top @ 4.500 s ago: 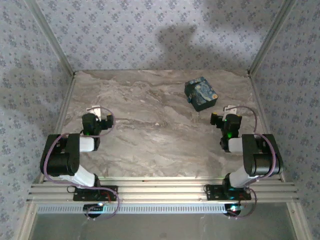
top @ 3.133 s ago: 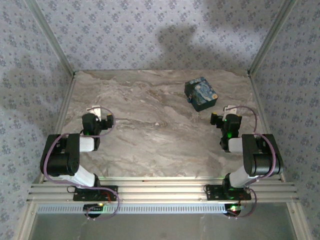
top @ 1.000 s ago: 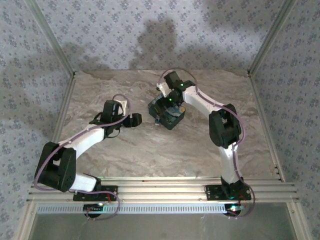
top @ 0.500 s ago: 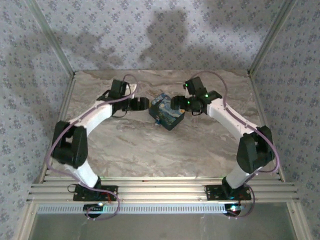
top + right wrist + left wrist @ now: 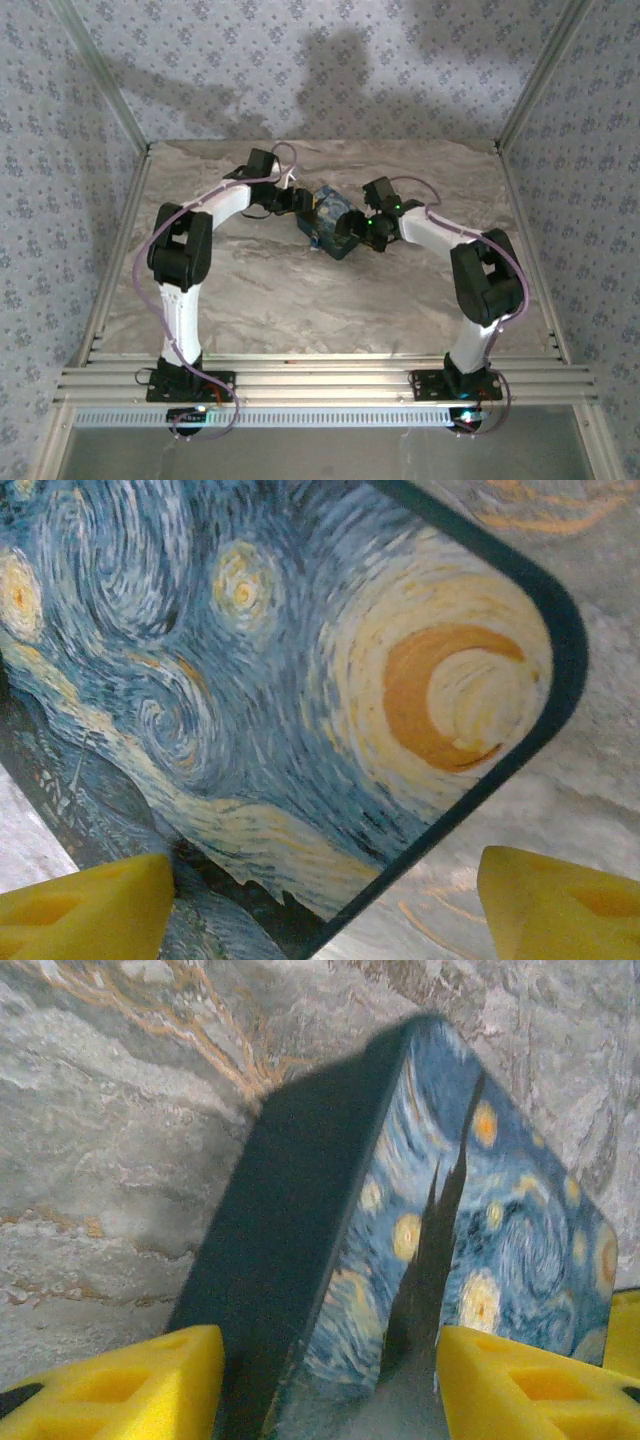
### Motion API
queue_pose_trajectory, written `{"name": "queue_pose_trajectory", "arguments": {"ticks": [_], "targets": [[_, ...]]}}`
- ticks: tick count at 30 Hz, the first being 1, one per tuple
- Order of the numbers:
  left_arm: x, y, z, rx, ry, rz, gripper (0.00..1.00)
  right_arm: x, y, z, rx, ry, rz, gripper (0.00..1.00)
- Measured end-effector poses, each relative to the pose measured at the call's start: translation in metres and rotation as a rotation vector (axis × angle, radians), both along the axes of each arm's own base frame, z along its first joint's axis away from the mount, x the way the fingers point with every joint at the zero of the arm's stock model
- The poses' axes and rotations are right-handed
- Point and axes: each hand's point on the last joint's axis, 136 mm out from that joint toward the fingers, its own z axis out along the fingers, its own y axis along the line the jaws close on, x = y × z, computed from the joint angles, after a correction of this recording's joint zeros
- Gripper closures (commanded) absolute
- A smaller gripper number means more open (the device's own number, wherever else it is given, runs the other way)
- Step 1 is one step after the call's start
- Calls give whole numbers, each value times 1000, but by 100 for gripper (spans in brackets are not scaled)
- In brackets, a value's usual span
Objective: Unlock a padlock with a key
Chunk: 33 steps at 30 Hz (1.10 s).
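The padlock hangs on the box's front side and the key is out of view. The dark blue swirl-print box [image 5: 333, 222] lies mid-table between both arms. My left gripper [image 5: 300, 205] is at the box's left end. In the left wrist view its yellow fingertips [image 5: 120, 1385] straddle the edge where the box's dark side [image 5: 290, 1250] meets its printed face, jaws apart; contact is unclear. My right gripper [image 5: 358, 230] is at the box's right end, and it stands open [image 5: 325, 920] over a rounded corner of the printed face [image 5: 300, 680].
The marble tabletop [image 5: 300, 310] is bare around the box. Metal posts and patterned walls [image 5: 110, 180] close in the left, right and back. The aluminium rail with the arm bases [image 5: 320, 385] runs along the near edge.
The box went from the back right to mid-table. Both arms reached out from their folded poses and closed in on its two ends. The left jaws have narrowed.
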Motion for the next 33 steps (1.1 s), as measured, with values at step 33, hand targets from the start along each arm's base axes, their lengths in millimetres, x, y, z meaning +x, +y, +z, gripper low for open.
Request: {"name": "queue_pose_trajectory", "arguments": {"ticks": [33], "targets": [[-20, 12, -5, 24, -18, 177, 40, 88, -23, 26, -9, -54, 51, 18]]}}
